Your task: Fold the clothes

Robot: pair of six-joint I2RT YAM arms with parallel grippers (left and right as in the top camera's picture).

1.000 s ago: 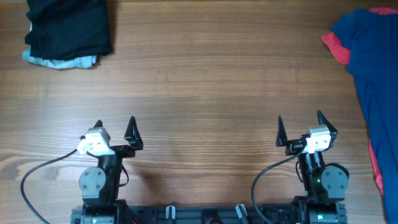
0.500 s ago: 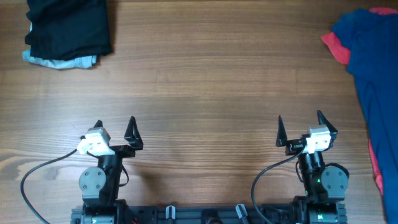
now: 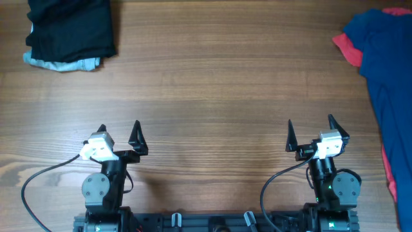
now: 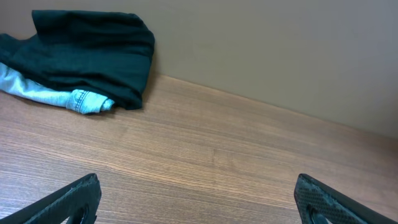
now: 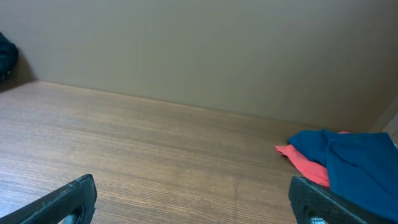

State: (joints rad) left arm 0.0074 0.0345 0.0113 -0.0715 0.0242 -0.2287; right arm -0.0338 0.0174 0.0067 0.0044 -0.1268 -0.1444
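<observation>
Two heaps flank the wooden table. The blue shirt lies crumpled at my right edge and the black piece at the far left. A red shirt peeks from under the blue, a pale-blue piece from under the black. Left gripper and right gripper stand near me, jaws wide, empty. Folding is not begun, I judge; next I must reach the blue shirt and draw it to the centre.

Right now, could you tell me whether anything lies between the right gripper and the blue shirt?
Nothing visible does: only bare table separates the open right gripper from the blue shirt heaped at the table's right edge, over a red shirt.
</observation>
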